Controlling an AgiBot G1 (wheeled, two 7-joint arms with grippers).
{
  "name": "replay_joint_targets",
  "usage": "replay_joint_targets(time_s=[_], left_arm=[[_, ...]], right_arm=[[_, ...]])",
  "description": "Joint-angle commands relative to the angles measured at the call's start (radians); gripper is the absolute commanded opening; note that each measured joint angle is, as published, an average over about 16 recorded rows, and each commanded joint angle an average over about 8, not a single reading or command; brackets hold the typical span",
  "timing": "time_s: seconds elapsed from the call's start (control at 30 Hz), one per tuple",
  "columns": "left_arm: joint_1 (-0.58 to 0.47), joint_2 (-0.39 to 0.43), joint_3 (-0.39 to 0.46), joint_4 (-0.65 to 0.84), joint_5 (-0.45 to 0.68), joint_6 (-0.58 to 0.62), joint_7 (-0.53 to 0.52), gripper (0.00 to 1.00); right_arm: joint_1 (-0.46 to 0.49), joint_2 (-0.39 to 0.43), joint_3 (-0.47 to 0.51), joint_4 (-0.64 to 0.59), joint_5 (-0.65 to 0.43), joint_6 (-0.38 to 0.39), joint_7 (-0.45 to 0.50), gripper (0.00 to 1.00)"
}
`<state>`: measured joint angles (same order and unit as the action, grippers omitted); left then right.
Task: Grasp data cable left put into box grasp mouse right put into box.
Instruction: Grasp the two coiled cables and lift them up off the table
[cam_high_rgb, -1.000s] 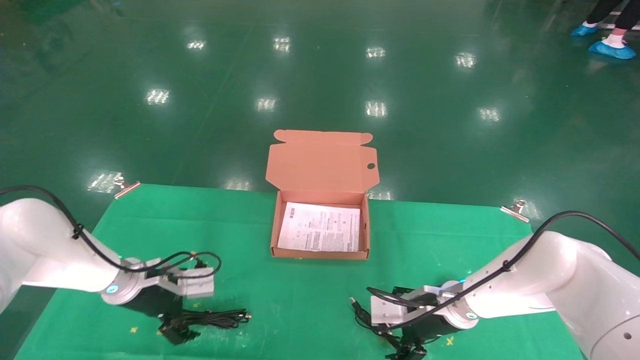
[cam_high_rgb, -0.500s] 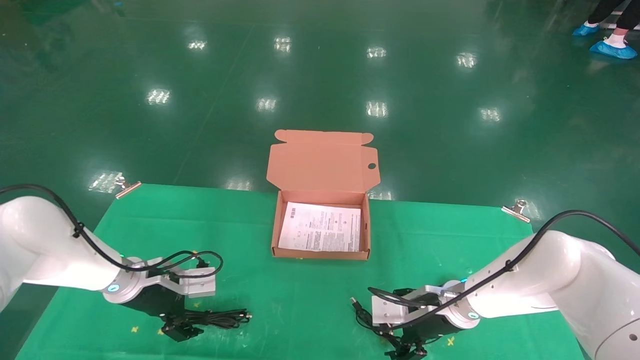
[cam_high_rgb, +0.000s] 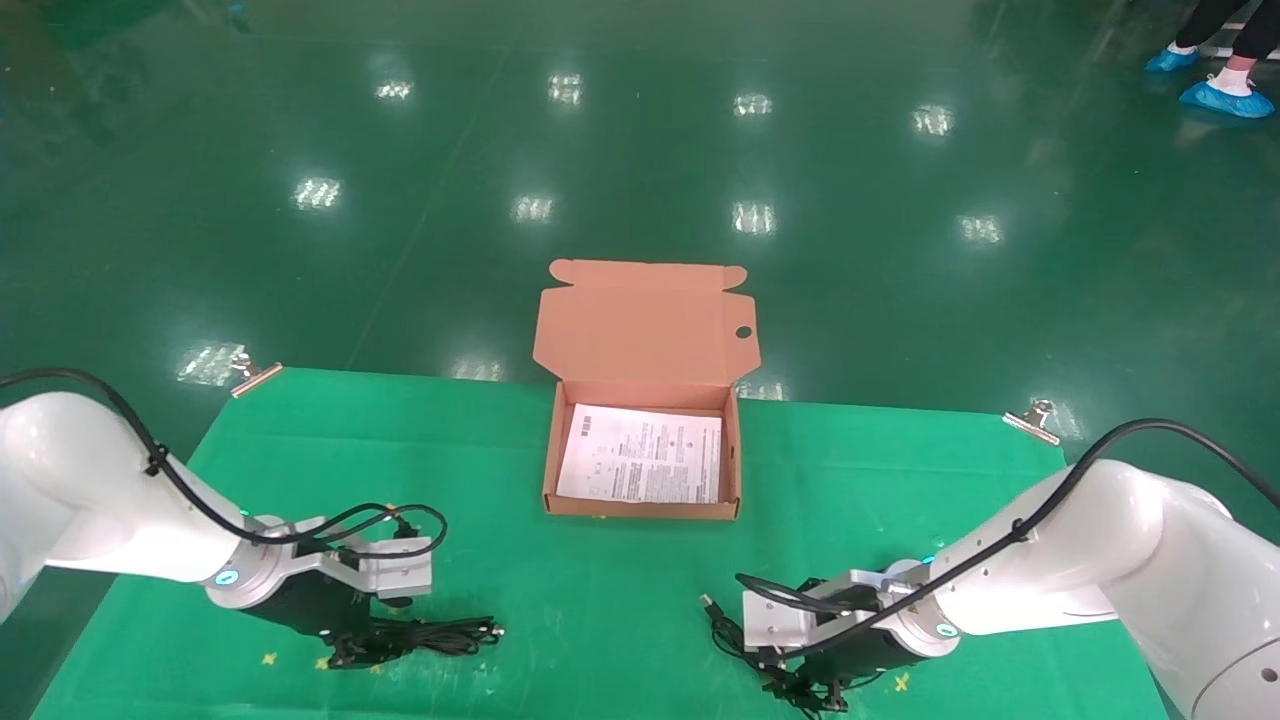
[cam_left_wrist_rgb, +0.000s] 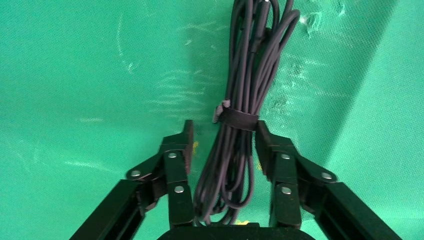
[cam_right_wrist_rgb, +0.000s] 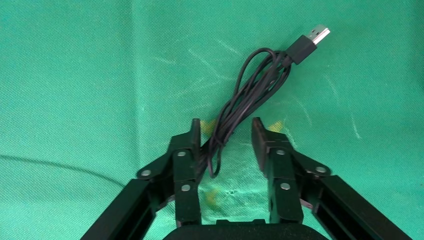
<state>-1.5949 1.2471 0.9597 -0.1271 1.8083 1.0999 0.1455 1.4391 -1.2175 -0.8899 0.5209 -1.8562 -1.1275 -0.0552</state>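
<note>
The data cable (cam_high_rgb: 455, 634), a black bundle tied with a strap, lies on the green cloth at front left. In the left wrist view the data cable (cam_left_wrist_rgb: 250, 75) runs between the fingers of my left gripper (cam_left_wrist_rgb: 224, 137), which is open and straddles it at the strap. My left gripper (cam_high_rgb: 350, 652) is low over the cloth. My right gripper (cam_right_wrist_rgb: 226, 131) is open at front right over the mouse's thin cord (cam_right_wrist_rgb: 250, 90), which ends in a USB plug (cam_right_wrist_rgb: 310, 42). The mouse body is hidden. My right gripper (cam_high_rgb: 812, 695) nears the front edge. The open box (cam_high_rgb: 640, 509) holds a white sheet (cam_high_rgb: 640, 455).
The box's lid (cam_high_rgb: 645, 330) stands upright behind it, at the table's far middle. Metal clips (cam_high_rgb: 255, 377) hold the green cloth (cam_high_rgb: 900, 480) at the far corners. A person's feet in blue shoe covers (cam_high_rgb: 1225, 98) are on the floor far right.
My left gripper has sunk lower around the cable bundle's near end. My right gripper has also dropped a little toward the cloth. The box has not moved.
</note>
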Motion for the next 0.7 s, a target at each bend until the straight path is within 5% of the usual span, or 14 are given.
replay_joint_targets(time_s=[0.03, 0.7], left_arm=[[0.0, 0.0, 0.0, -0.001, 0.0, 0.001, 0.0, 0.0], [-0.039, -0.052, -0.017, -0.065, -0.024, 0.028, 0.074, 0.0]], right_arm=[[0.0, 0.0, 0.0, 0.001, 0.0, 0.0, 0.0, 0.0], [0.04, 0.053, 0.029, 0.017, 0.026, -0.013, 0.042, 0.0]])
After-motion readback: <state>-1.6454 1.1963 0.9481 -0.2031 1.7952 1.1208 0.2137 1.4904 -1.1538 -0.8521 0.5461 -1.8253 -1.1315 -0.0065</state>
